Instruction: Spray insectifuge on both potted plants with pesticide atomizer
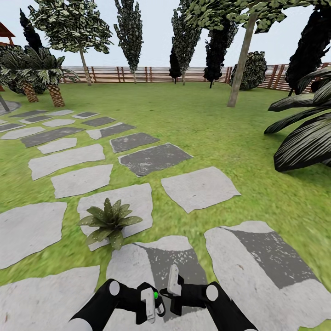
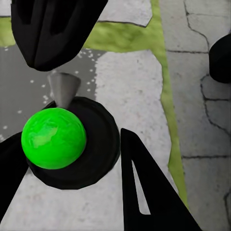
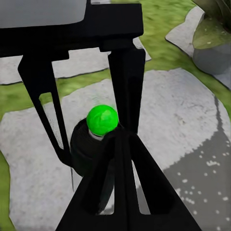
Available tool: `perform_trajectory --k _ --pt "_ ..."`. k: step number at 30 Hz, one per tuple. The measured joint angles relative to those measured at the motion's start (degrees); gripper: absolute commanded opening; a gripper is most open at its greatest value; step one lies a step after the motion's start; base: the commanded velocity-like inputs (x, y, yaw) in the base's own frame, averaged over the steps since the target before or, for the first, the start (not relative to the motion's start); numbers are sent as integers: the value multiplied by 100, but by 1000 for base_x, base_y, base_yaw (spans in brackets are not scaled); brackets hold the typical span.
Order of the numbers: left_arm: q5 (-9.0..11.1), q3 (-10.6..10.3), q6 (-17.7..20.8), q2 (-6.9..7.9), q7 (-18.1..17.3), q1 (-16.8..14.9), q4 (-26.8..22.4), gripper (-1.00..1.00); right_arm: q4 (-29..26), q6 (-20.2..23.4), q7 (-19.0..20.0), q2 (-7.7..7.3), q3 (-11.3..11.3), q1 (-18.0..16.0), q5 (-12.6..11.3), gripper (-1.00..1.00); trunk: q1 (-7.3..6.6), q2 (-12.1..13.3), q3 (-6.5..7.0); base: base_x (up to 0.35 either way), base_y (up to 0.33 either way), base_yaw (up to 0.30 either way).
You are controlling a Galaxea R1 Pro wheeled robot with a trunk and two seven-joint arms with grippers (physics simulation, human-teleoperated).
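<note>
The pesticide atomizer (image 2: 54, 138), a black body with a bright green ball top and a grey cone nozzle, sits between the fingers of my left gripper (image 2: 67, 140), which is shut on it. In the head view its green top (image 1: 156, 294) shows between both hands, low at the centre, above a grey stepping stone. My right gripper (image 3: 120, 137) is shut, holds nothing, and its tip is right beside the atomizer (image 3: 102, 120). One potted plant (image 1: 109, 221), a low green rosette, stands on a stone just ahead to the left. A potted plant (image 3: 211, 36) in a grey pot appears in the right wrist view.
Grey stepping stones (image 1: 198, 187) run across the lawn ahead and to the left. Large dark striped leaves (image 1: 305, 138) reach in from the right. A tree trunk (image 1: 241, 64), palms (image 1: 55, 94) and the brown slatted fence (image 1: 147, 73) stand far back.
</note>
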Motion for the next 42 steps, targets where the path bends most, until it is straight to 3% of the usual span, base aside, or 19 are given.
perform_trajectory --k 17,21,24,25,27,32,34,38,40,42 --pt "9 27 -4 5 2 0 1 -100 0 0 0 0 0 0 0 -100 0 0 0 0 0 0" --pt "-33 24 -10 106 20 5 203 -100 0 0 0 -1 8 0 0 -100 0 0 0 0 0 0" --pt "-61 14 -12 432 26 73 288 -100 0 0 0 -6 9 0 4 -100 0 0 0 0 0 0" --pt "-56 14 -10 548 27 84 294 -100 0 0 0 -7 9 0 6 100 0 0 0 0 0 0" --pt "-54 19 -8 833 33 98 299 -100 10 0 -3 -17 2 0 5 100 0 0 0 0 0 0" --pt "-32 77 5 1175 179 283 296 -100 22 -7 -69 -31 -53 0 1 100 0 0 0 0 0 0" --pt "9 402 35 1258 678 350 320 -100 23 -17 -331 -143 -87 2 -7 100 0 0 0 0 0 0" --pt "16 1341 38 1219 1414 370 733 -100 349 -23 -1187 -610 -369 16 -12 100 0 0 -1 0 0 0" --pt "14 1853 20 1207 1947 372 1051 -100 854 -19 -1655 -759 -820 19 -45 100 0 0 -1 0 0 0" --pt "19 2312 13 1199 2496 373 1350 -100 1425 -26 -2258 -910 -1556 24 -53 100 0 0 -1 0 0 0"
